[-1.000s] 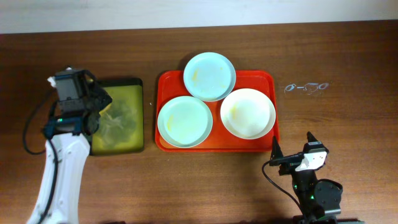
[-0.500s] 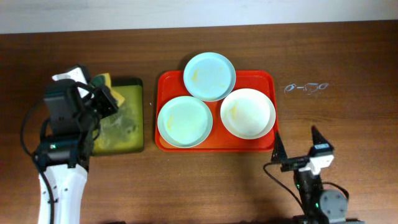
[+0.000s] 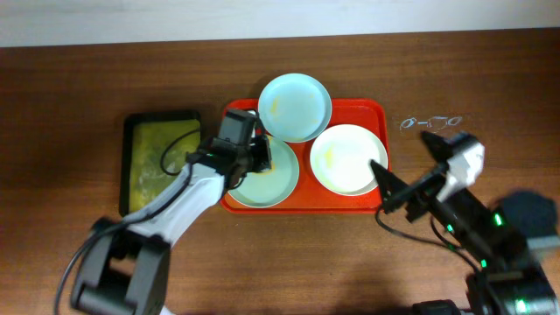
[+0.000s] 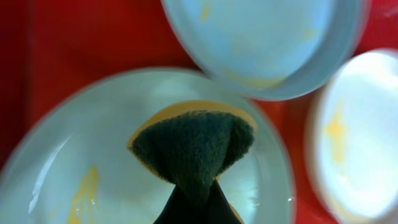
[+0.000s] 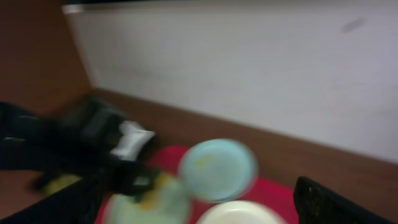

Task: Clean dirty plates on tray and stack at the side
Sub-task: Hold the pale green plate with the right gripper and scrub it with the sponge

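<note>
Grips sponge [image 4: 193, 140] in left hand [image 3: 258, 156] over near mint plate [image 4: 56, 155]; press flat, sweep through yellow smear [image 4: 84, 193], stay off overlapping rear plate [image 4: 261, 37]; right hand [image 3: 389, 188] open and empty

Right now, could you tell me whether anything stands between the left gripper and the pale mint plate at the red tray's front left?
Only its own tool: the left gripper is shut on a green-and-yellow sponge, over the round pale mint plate. Nothing else visible intervenes.

Even, bright overhead light; right wrist view smeared by motion, left wrist plates [image 4: 56, 143] soft-edged
</note>
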`<state>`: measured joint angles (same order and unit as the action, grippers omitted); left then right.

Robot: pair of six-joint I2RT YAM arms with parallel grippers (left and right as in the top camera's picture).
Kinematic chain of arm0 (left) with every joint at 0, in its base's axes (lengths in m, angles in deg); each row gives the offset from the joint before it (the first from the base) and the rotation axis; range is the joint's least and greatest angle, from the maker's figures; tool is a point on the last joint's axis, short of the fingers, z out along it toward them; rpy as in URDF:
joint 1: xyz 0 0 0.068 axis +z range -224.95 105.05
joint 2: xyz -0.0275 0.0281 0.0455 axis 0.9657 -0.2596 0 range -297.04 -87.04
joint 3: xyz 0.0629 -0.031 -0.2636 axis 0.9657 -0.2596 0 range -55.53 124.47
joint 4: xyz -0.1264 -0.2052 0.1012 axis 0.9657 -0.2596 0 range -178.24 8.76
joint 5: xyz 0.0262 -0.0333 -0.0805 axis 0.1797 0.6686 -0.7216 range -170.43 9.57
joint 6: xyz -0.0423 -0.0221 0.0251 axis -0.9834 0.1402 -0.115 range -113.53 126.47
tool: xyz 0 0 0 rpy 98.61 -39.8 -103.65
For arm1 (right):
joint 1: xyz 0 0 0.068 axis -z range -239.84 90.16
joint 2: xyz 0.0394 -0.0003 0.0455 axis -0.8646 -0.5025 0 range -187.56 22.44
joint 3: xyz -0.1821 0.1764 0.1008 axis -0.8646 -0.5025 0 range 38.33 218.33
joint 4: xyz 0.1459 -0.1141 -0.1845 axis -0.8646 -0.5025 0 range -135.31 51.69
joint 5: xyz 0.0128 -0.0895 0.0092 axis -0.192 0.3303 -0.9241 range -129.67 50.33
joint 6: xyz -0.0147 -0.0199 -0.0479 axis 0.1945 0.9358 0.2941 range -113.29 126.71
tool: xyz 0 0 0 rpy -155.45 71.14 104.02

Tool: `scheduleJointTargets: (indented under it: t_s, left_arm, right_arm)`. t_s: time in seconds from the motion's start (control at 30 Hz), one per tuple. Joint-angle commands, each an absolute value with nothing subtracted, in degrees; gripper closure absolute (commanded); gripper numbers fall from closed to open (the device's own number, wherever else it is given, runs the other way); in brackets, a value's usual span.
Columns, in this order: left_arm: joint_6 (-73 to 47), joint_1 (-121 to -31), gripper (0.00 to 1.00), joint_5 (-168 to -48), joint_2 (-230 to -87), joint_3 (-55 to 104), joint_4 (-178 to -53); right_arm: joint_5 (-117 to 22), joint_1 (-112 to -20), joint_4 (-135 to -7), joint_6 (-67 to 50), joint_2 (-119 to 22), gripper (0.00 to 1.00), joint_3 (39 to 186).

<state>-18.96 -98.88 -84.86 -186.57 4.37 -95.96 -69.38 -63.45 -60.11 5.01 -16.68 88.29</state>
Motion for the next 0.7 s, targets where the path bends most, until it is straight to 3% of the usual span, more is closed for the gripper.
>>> scheduleJointTargets:
  t_s: [0.0, 0.07, 0.17, 0.23, 0.3, 0.37, 0.43, 0.47, 0.67]
  left_arm:
    - [-20.5, -99.2, 0.98, -83.6, -192.2, 4.4, -95.9]
    - [-20.5, -99.2, 0.69, -83.6, -191.7, 4.6, -97.6]
    - [-20.5, -99.1, 0.61, -83.6, -187.4, 7.3, -101.9]
    - [-20.5, -98.0, 0.53, -83.6, -182.4, 9.1, -103.7]
    - [-20.5, -96.8, 0.40, -83.6, -178.0, 9.3, -104.1]
    - [-20.4, -95.5, 0.35, -82.5, -174.2, 9.3, -106.3]
    - [-20.5, -94.5, 0.32, -77.5, -172.9, 9.3, -109.9]
    - [-20.4, -94.0, 0.27, -75.9, -172.9, 9.3, -111.3]
    - [-20.5, -91.4, 0.20, -75.0, -173.3, 9.2, -116.5]
  right_arm:
    - [-78.6, -63.1, -57.7, -6.0, -24.9, 0.02, 89.7]
    - [-77.5, -63.3, -61.2, -6.5, -29.7, 0.01, 92.5]
    - [-67.9, -65.1, -74.6, -6.2, -38.6, 0.00, 101.4]
    - [-66.6, -67.3, -79.8, -4.2, -45.2, 0.10, 106.4]
    - [-66.6, -70.3, -79.8, -2.2, -50.4, 0.27, 108.0]
    - [-66.5, -73.4, -76.3, -2.1, -56.2, 0.44, 108.1]
    - [-66.5, -75.0, -73.0, -2.1, -62.0, 0.52, 108.1]
    - [-66.3, -75.6, -72.0, -2.1, -64.5, 0.53, 108.1]
    - [-65.7, -80.6, -63.6, -0.8, -81.5, 0.57, 108.1]
